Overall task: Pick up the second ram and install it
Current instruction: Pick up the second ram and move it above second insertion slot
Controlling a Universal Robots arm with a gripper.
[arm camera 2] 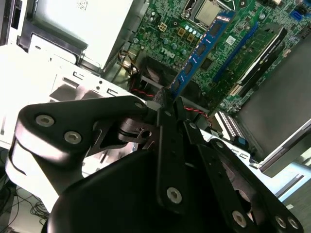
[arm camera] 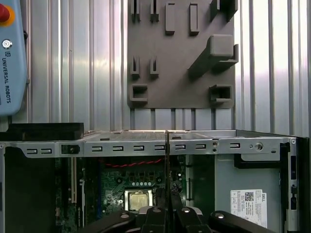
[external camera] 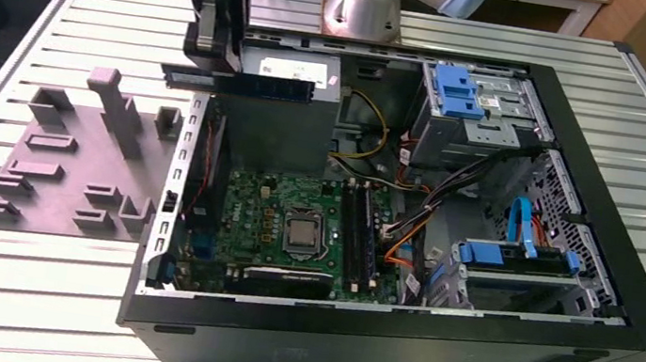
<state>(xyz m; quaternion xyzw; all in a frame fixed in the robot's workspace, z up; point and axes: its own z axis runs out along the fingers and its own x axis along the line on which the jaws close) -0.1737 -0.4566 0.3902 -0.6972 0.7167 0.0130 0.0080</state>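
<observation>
A slatted metal tabletop [external camera: 29,292] carries an open computer case [external camera: 402,344], lying on its side. A mauve-grey fixture plate [external camera: 58,172] sits just beside the case on the exterior view's left. Inside the case the green motherboard [external camera: 257,200] faces up, with its long black memory sockets [external camera: 360,234] beside the processor. The claw [external camera: 215,66] hangs above the case wall nearest the fixture plate, clenched on the second ram [external camera: 254,86]. The stick is in the air, level, and well apart from the sockets. The second wrist view shows the claw [arm camera 2: 168,104] pinching the stick [arm camera 2: 199,51] near its middle, so part of its length juts out beyond the grip. In the first wrist view the stick [arm camera: 166,165] shows edge-on as a thin line crossing the case wall. The work seems to stand at the carry, with the pick-up done and the seating not yet done. With the grip near the middle, the free ends could still tilt or swing, so slow and steady travel suits it. The stick should clear the case wall and the cables, keep its contact edge downward, and line up with the socket along its whole length. Pressure should then fall evenly, since a tilted entry could jam one end.
</observation>
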